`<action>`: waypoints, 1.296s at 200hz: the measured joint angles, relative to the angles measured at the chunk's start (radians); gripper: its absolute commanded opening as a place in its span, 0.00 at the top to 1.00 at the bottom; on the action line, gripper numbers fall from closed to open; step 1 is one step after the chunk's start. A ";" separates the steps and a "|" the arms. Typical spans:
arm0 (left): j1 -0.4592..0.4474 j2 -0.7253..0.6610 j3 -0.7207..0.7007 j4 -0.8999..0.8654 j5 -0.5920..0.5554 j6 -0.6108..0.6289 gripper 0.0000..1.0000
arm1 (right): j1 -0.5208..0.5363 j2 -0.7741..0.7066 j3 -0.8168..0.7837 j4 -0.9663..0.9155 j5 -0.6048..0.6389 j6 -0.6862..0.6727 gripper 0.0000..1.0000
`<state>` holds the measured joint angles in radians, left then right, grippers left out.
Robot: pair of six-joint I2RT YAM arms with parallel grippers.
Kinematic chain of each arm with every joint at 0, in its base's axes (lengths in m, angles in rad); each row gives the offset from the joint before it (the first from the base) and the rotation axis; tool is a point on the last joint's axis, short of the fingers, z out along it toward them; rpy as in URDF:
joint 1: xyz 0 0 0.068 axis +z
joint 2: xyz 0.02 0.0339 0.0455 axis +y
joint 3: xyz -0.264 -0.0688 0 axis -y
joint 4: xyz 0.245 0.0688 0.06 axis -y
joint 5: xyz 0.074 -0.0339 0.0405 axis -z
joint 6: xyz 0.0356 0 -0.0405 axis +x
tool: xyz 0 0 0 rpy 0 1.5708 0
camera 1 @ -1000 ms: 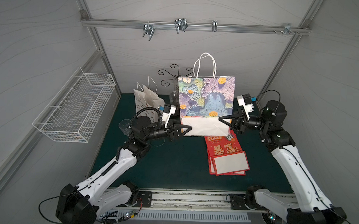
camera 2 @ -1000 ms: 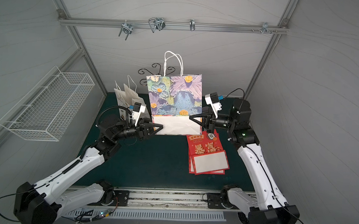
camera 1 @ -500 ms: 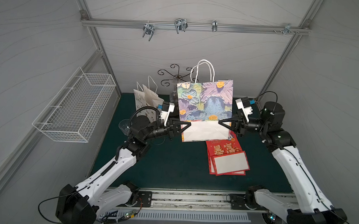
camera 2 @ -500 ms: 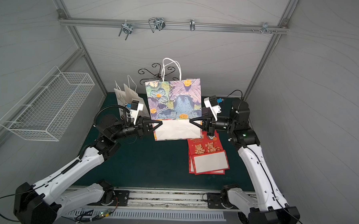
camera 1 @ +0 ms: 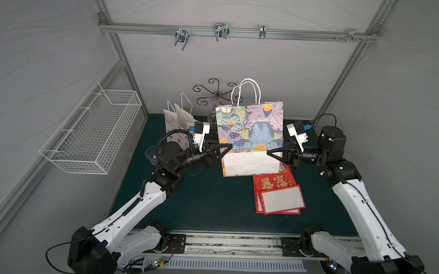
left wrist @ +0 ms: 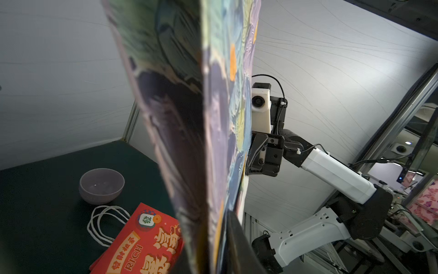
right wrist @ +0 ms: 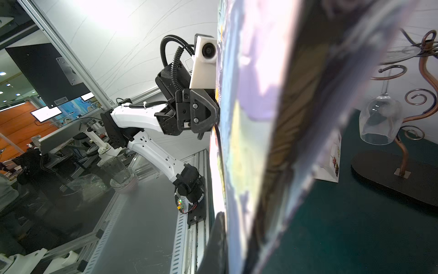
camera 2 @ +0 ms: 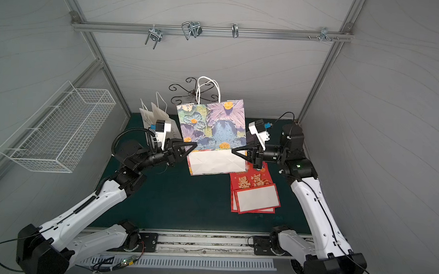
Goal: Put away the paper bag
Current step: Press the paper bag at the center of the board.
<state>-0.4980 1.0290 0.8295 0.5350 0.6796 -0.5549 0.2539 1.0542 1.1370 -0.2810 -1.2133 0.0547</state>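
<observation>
**Above the tabletop (camera 1: 210,200), a paper bag (camera 1: 249,128) carried by both edges**

Between the two arms we find the flowered paper bag upright, its wide face toward us. Its white underside shows in both top views, so we judge it lifted clear of the tabletop and tipped a little. The right fingers (camera 1: 278,155) are pressed together low on the bag's right edge, pinching the paper. The left fingers (camera 1: 219,150) meet the opposite edge at about the same height. The left wrist view shows the bag edge-on between them, but we cannot tell whether they clamp it or only steady it.

Why hold it so? A low grip on each side keeps a broad, floppy bag from swinging or folding. It also leaves the white cord handles (camera 1: 246,91) free at the top (the part that would have to catch on something). We judge the hooks (camera 1: 220,32) on the rail above to be the likely goal, though the wire basket (camera 1: 91,132) on the wall is another candidate.

Below, the red bags (camera 1: 275,183) lie flat, partly under the lifted bag. The white bags (camera 1: 176,118) stand behind the left arm, near the scrolled glass stand (camera 1: 215,94). Any carry must clear all three.
</observation>
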 measured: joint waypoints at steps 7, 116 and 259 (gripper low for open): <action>0.000 0.000 0.011 0.002 -0.013 0.001 0.50 | 0.000 0.000 -0.001 0.000 -0.002 0.000 1.00; 0.000 0.016 0.175 0.026 -0.125 -0.032 0.74 | -0.001 -0.004 -0.014 0.002 -0.071 0.024 1.00; 0.001 -0.034 0.105 0.102 -0.142 -0.056 0.27 | 0.000 -0.005 -0.005 -0.050 -0.084 0.018 1.00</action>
<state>-0.4969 0.9951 0.9348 0.6373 0.5373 -0.6113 0.2539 1.0496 1.1320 -0.3309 -1.2972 0.0727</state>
